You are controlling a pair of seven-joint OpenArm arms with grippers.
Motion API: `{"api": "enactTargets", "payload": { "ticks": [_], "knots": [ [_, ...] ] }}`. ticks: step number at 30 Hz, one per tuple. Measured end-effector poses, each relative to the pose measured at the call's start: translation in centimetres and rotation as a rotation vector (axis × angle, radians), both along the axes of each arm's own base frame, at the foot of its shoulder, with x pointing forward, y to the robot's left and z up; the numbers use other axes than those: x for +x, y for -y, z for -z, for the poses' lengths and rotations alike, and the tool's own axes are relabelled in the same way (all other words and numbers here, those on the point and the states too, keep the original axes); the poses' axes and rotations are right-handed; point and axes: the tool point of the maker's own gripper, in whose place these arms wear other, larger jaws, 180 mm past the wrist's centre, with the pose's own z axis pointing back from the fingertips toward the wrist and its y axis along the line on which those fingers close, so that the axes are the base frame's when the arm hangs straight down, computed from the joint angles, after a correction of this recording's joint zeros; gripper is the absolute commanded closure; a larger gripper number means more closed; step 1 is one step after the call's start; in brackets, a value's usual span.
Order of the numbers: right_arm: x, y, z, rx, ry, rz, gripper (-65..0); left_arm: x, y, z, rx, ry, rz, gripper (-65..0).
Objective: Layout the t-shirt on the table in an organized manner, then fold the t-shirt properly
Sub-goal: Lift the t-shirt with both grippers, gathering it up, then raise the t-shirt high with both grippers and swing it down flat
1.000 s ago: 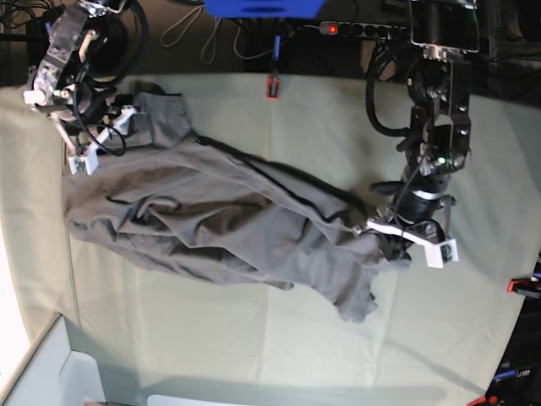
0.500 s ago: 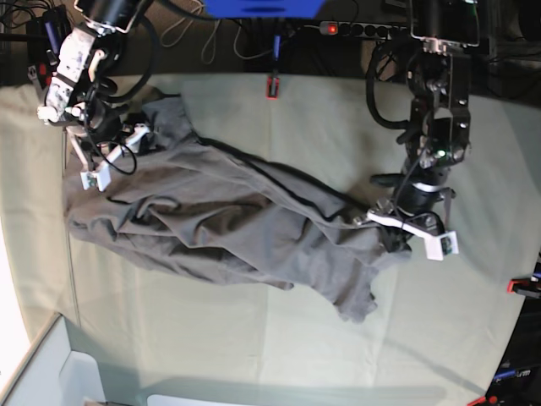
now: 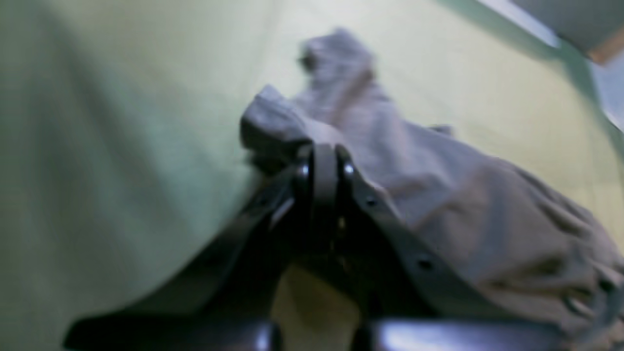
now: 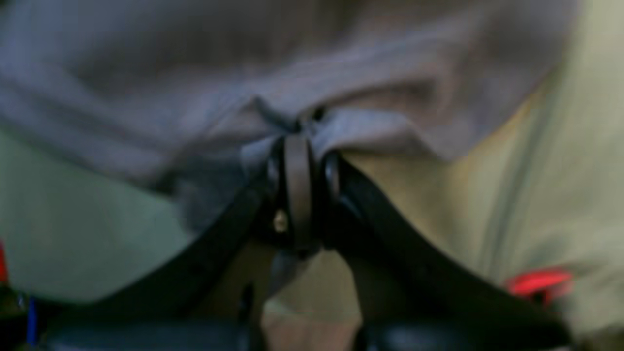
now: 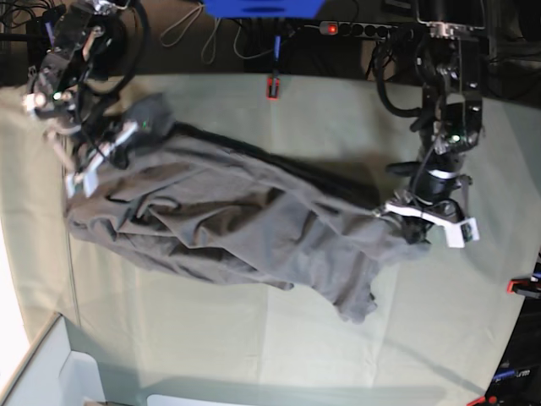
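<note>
1. At the far left of the base view, the right gripper (image 5: 100,156) has its jaws closed on a bunched fold of the t-shirt (image 5: 228,220). The right wrist view shows the two black fingers pressed together with grey cloth pinched at their tips (image 4: 297,129).
2. The t-shirt lies crumpled across the middle of the table (image 5: 279,347), its long axis running from the far left corner down toward the near right. One loose flap hangs toward the near side, right of centre.
3. At the right, the left gripper (image 5: 414,222) is also fully closed, clamping the shirt's other end. The left wrist view shows fabric gathered at the shut fingertips (image 3: 324,156).
4. The step in hand appears to be spreading the shirt out flat. To do it well, both arms would likely need to draw apart along the long axis, lifting the shirt well off the table so the creases pull out.
5. The pull should stay even. A lopsided tug could drag the whole shirt sideways or slip a thin pinch free.
6. Collar and sleeves cannot be told apart in the folds, so which end is the neck remains unclear.
</note>
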Motion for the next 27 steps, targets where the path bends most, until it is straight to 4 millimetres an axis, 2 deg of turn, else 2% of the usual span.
{"api": "enactTargets", "payload": {
  "ticks": [3, 5, 10, 12, 16, 19, 21, 24, 27],
  "knots": [
    [2.9, 0.6, -2.9, -0.038, 0.086, -0.013, 0.0, 1.2, 0.6, -1.1, -0.007, 0.030, 0.016, 0.0],
    [5.0, 1.2, -4.8, -0.059, 0.138, -0.015, 0.0, 2.7, 1.0, -2.7, -0.013, 0.071, 0.031, 0.0],
    [11.6, 2.9, -11.2, -0.104, 0.324, -0.022, 0.0, 7.7, 0.9, -8.6, -0.006, 0.223, 0.027, 0.0],
    [14.3, 3.1, -13.0, -0.122, 0.358, -0.049, 0.0, 9.7, 1.4, -10.4, 0.008, 0.257, 0.044, 0.0],
    [19.7, 3.2, -15.3, -0.093, 0.383, -0.082, 0.0, 13.7, 2.8, -13.6, 0.032, 0.300, 0.097, 0.0],
    [23.6, 3.7, -18.3, -0.074, 0.412, -0.091, 0.0, 17.3, 4.3, -16.1, 0.020, 0.321, 0.126, 0.0],
    [25.6, 3.8, -21.0, -0.072, 0.446, -0.104, 0.0, 19.2, 5.0, -17.8, 0.008, 0.337, 0.129, 0.0],
    [28.3, 3.7, -27.0, -0.095, 0.543, -0.124, 0.0, 21.7, 5.2, -21.2, 0.002, 0.375, 0.122, 0.0],
    [30.3, 3.2, -32.8, -0.111, 0.635, -0.149, 0.0, 23.8, 4.5, -23.9, 0.006, 0.389, 0.100, 0.0]
  ]
}}
